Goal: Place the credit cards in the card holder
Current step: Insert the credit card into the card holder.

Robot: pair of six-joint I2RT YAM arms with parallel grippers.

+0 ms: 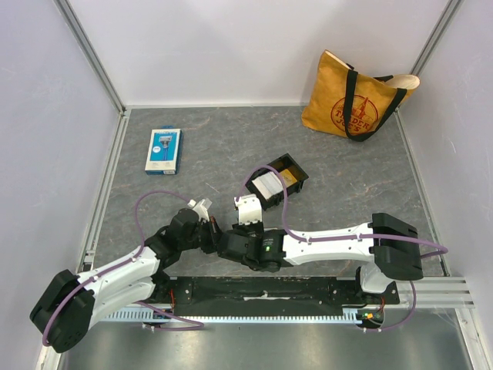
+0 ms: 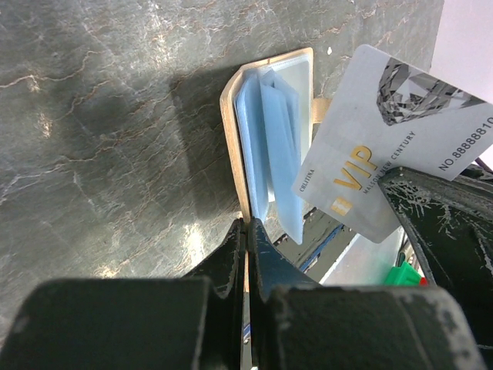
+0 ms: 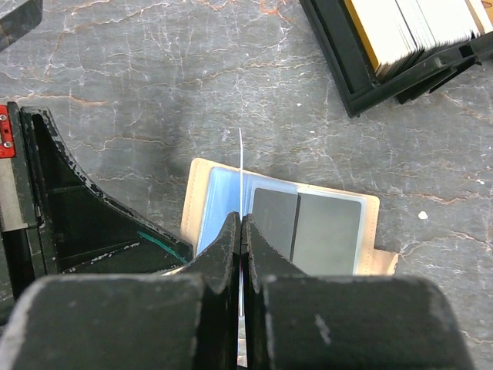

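The tan card holder (image 3: 204, 181) hangs open with its blue plastic sleeves (image 2: 266, 116) fanned out. My left gripper (image 2: 248, 223) is shut on the edge of its tan cover. A dark grey card (image 3: 275, 220) and a grey one (image 3: 327, 231) sit in its sleeves. My right gripper (image 3: 243, 220) is shut on a white VIP credit card (image 2: 400, 146), seen edge-on (image 3: 241, 166) in the right wrist view, just above the open holder. From above, both grippers (image 1: 202, 210) (image 1: 246, 216) meet near the table's front middle.
A black tray (image 1: 296, 171) holding several more cards (image 3: 408, 27) stands just behind the grippers. A blue-and-white flat package (image 1: 163, 149) lies at the back left. A yellow tote bag (image 1: 350, 100) leans at the back right.
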